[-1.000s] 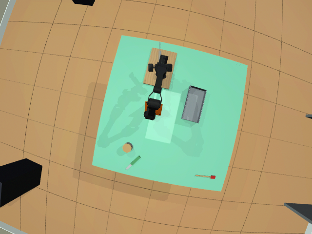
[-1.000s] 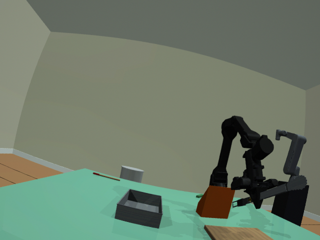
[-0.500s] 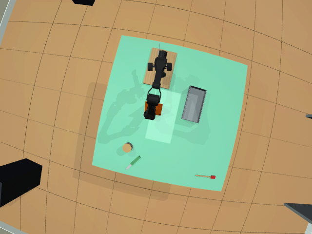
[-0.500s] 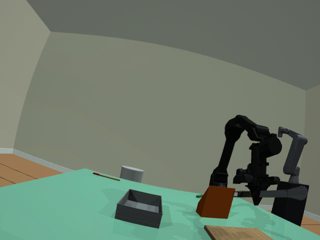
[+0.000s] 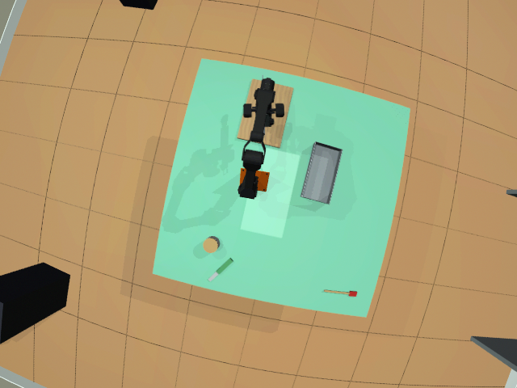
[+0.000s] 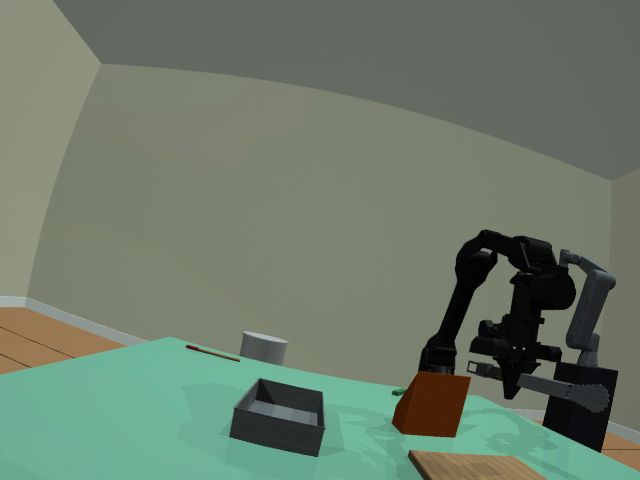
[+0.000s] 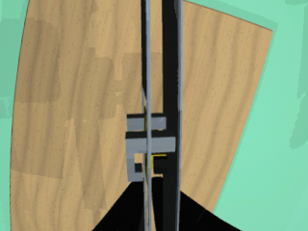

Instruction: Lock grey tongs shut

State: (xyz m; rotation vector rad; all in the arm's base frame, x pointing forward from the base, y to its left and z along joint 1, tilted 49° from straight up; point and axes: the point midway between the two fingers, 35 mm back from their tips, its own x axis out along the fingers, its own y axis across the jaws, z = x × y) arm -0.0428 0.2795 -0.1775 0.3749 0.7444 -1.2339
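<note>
The grey tongs are held above the wooden board, nearly level. Their scalloped tips are a little lower than the hinge end in the exterior view. Their two arms lie close together, nearly parallel, in the wrist view. Whether the lock inside the hinge is engaged cannot be seen. My gripper is shut on the tongs between hinge and tips, pointing down. In the top view the robot arm hides most of the tongs. The roasting tin holds nothing.
An orange block stands under the arm. A round tan-topped object, a green-handled tool and a red-ended stick are farther away on the green table top.
</note>
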